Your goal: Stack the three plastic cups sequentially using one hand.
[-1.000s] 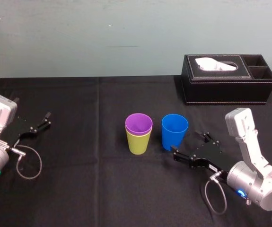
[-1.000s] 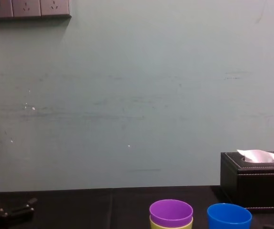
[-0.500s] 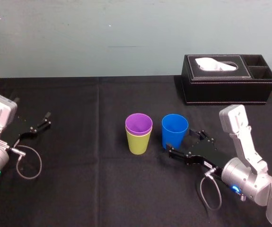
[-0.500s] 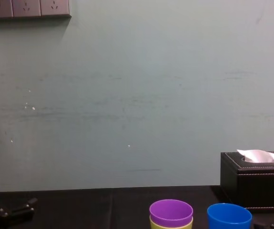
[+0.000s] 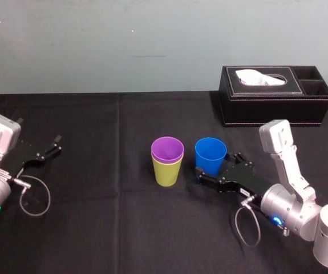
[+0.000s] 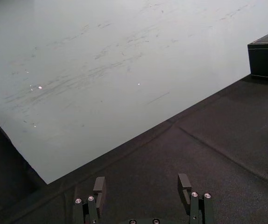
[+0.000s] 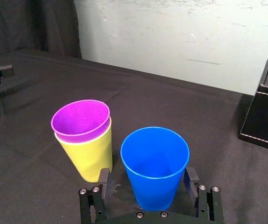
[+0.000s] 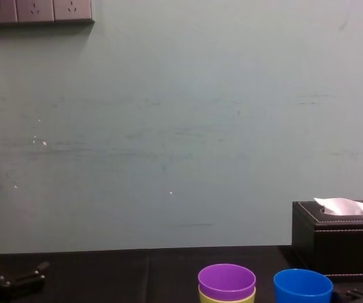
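The blue cup [image 7: 154,165] stands upright on the black tablecloth [image 5: 95,222], right between the two fingers of the right gripper [image 5: 218,166]. The fingers are spread apart, one on each side of the cup, low down near its bottom. In the right wrist view a thin gap shows on each side, so they are not squeezing it. The cup's open mouth faces up, and I can see nothing inside it. Just past the gripper's left finger stands the yellow-green cup [image 5: 166,172], upright too. The purple cup [image 5: 167,148] sits inside it, so only the purple rim and a short band stick out on top. This pair is close beside the blue cup but not touching it. Farther out from the gripper, past the blue cup and off to its right side, sits a black tissue box [image 5: 275,105]. A white tissue [image 5: 260,77] pokes out of its top, and the pale wall [image 5: 152,40] is behind it. Behind the fingers, the gripper's silver-grey wrist [image 5: 283,208] and grey arm link [image 5: 283,154] reach in from the right side of the table. The left gripper [image 5: 47,149] is well apart from the cups, over at the left edge of the table, raised above the cloth. Its fingers are wide apart with nothing between them.
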`<state>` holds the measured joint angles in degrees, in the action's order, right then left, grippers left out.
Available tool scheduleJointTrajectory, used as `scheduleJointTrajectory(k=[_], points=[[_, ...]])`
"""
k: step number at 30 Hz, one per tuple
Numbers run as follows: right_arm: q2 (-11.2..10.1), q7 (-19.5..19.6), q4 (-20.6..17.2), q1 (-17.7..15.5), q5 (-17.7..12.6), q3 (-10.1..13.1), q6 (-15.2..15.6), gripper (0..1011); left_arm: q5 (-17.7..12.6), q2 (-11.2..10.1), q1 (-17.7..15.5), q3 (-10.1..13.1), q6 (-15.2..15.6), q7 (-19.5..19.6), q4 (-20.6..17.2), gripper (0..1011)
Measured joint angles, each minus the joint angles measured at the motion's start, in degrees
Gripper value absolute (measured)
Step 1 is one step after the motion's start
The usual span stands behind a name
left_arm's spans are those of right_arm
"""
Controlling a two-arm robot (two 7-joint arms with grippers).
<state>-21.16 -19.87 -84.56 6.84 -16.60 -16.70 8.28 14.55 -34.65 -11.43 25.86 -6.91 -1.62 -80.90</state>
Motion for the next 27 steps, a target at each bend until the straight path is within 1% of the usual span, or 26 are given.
scheduleJointTrajectory(k=[12, 27], points=[[1.1, 0.8, 1.9, 2.0, 0.4, -0.7, 0.2, 1000, 0.0, 0.0, 0.0, 0.0, 0.0, 0.0, 0.0, 1010], [2.0, 1.3, 3.7, 3.5, 1.5, -1.2, 0.3, 1000, 0.0, 0.0, 0.0, 0.0, 0.0, 0.0, 0.0, 1010]])
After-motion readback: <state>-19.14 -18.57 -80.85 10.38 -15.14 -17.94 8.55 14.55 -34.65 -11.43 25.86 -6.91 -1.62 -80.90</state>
